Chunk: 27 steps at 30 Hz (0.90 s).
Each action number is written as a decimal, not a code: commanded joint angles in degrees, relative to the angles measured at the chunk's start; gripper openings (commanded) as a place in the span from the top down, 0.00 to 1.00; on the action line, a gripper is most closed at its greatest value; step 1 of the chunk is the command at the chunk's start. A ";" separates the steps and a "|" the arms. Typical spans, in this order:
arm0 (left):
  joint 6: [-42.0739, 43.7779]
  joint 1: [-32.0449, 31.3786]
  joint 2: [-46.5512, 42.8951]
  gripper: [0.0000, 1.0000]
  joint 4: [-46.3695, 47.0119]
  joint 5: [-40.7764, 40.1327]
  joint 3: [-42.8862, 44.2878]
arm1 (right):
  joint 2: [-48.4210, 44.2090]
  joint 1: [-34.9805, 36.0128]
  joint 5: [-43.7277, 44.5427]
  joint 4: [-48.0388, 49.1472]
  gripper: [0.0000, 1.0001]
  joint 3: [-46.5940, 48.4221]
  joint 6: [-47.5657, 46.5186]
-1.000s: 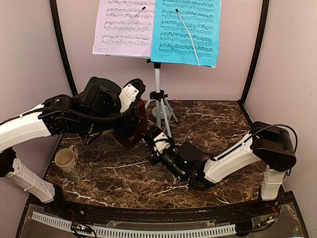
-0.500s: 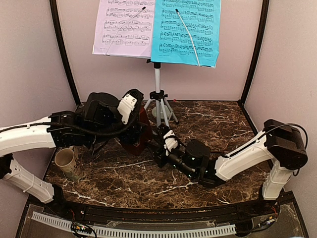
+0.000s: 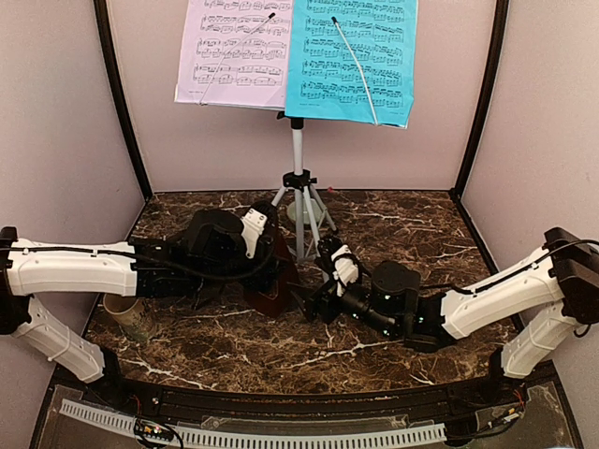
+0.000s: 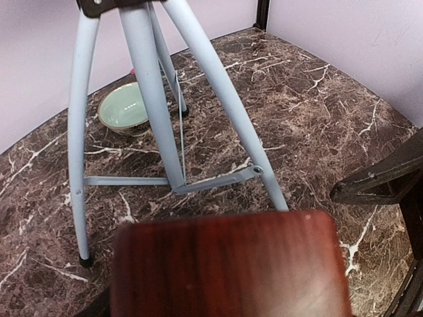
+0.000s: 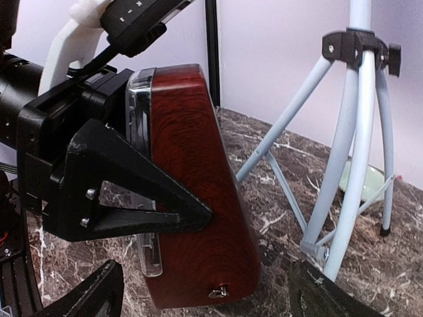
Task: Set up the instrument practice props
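The music stand (image 3: 298, 178) rises at the back on its silver tripod (image 4: 155, 112), with the lilac sheet (image 3: 234, 51) and the blue sheet (image 3: 360, 56) resting on its tray. The dark-brown wooden metronome (image 3: 277, 290) leans low over the marble in front of the tripod. My left gripper (image 3: 270, 269) is shut on it, and one black finger (image 5: 132, 191) presses its side. The metronome (image 4: 228, 264) fills the bottom of the left wrist view. To its right my right gripper (image 3: 318, 299) stands open, fingers wide apart either side of the metronome's base (image 5: 198, 277).
A cream mug (image 3: 126, 313) stands at the left, partly behind my left arm. A pale-green bowl (image 4: 129, 113) sits behind the tripod legs near the back wall. Walls close the marble table (image 3: 402, 234) on three sides.
My left arm has come down and to the right with the metronome. My right gripper has gone from shut to open and shifted right along the table.
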 commanded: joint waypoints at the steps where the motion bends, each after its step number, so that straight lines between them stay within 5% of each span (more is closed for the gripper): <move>1: -2.90 0.49 0.69 0.99 12.47 -0.09 -1.26 | -2.63 -1.53 -0.05 -7.00 0.11 1.12 5.58; 13: -8.25 0.68 8.86 0.98 17.55 -0.71 -2.16 | -6.91 -7.82 -6.93 -13.37 0.06 0.86 11.90; 18: -7.75 0.68 11.00 0.87 19.04 0.45 -2.22 | -7.65 -9.51 -8.92 -13.60 0.04 0.77 13.40; 20: -7.48 0.68 11.30 0.77 18.87 2.01 -2.16 | -7.53 -9.83 -9.31 -14.02 0.04 1.08 13.79; 23: -7.16 0.85 10.92 0.43 17.19 5.75 -1.90 | -7.09 -10.07 -10.35 -14.36 0.03 1.57 14.18; 27: -6.95 1.10 9.55 0.19 15.01 8.21 -2.18 | -6.59 -10.16 -10.58 -14.67 0.01 2.53 14.28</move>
